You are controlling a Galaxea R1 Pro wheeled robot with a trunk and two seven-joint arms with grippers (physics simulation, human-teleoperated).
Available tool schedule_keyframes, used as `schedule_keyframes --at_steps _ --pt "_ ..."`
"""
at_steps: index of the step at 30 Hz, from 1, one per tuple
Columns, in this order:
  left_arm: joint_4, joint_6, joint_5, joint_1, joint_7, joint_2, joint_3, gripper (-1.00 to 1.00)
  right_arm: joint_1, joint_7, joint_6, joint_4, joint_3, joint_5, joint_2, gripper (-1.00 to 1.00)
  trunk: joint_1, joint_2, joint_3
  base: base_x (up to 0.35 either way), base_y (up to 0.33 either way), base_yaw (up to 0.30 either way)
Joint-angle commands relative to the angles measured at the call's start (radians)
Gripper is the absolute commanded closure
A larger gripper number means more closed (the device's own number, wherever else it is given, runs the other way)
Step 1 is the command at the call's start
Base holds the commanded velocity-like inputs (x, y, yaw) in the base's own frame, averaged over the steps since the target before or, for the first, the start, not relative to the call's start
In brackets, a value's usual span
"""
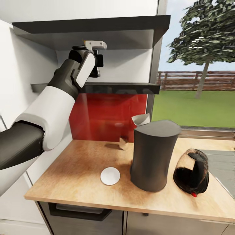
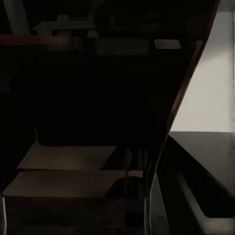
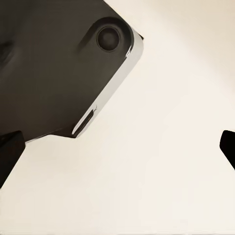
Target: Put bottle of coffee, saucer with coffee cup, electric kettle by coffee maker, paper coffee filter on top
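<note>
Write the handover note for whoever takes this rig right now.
Left gripper: raised at the kitchen shelf; open or shut cannot be told.
Right gripper: open, fingers wide apart, holding nothing.
On the kitchen countertop: coffee maker; saucer to its left, bare; electric kettle to its right, looking tilted.
Paper coffee filter: at the coffee maker's top rear edge; whether it rests on top is unclear.
Left to do: bring the bottle of coffee down beside the coffee maker, set the coffee cup on the saucer, check the filter and kettle.
</note>
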Motion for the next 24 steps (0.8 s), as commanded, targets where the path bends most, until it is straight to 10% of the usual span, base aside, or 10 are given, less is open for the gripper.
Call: schedule_keyframes --at_steps 1,24 --pt "-0.001 0.004 0.006 -0.001 0.006 0.000 -0.002 1.00 0.000 0.006 -0.002 0.000 -0.007 0.000 -0.001 -1.00 0.000 -0.002 -0.002 -0.267 0.000 0.000" --pt "-0.019 0.004 0.006 -0.001 0.006 0.000 0.000 1.00 0.000 0.005 -0.002 -0.001 -0.007 -0.003 -0.002 -1.00 0.000 -0.002 -0.002 -0.177 0.000 0.000"
